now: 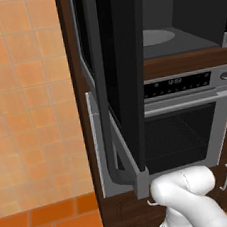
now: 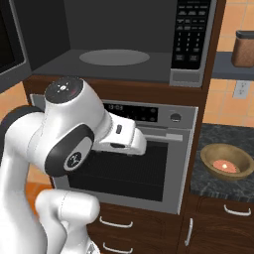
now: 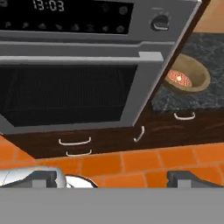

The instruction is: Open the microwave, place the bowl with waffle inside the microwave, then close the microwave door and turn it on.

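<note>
- We see the microwave (image 2: pixel 119 44) built into the dark wood cabinet above the silver oven (image 2: pixel 144 158); its dark interior is exposed, with a round grey turntable plate (image 2: pixel 114 57) on its floor.
- The microwave door (image 1: pixel 124 79) stands swung out on the left, a black glass panel edged in grey metal; in the left base view we look at it almost edge-on, and it covers the left part of the oven front.
- On the microwave's right side we see a keypad panel (image 2: pixel 190 30) with rows of small buttons.
- The bowl (image 2: pixel 227 161), wooden, sits on the dark speckled counter (image 2: pixel 211 136) to the right of the oven, well apart from the microwave, with the waffle (image 2: pixel 224 165) lying inside it as an orange-red patch.
- In the hand view the bowl (image 3: pixel 187 74) shows right of the oven, in the upper right of the picture.
- The gripper (image 3: pixel 114 178) is released: its two dark fingertips (image 3: pixel 41 178) stand far apart at the bottom of the hand view, holding nothing, with orange floor tiles (image 3: pixel 131 164) between them.
- The hand looks at the oven door and the drawer handles (image 3: pixel 75 142) beneath it.
- We see the white arm (image 2: pixel 69 134) bent in front of the oven in the right base view.
- A brown canister (image 2: pixel 244 48) stands on a shelf at the far right.
</note>
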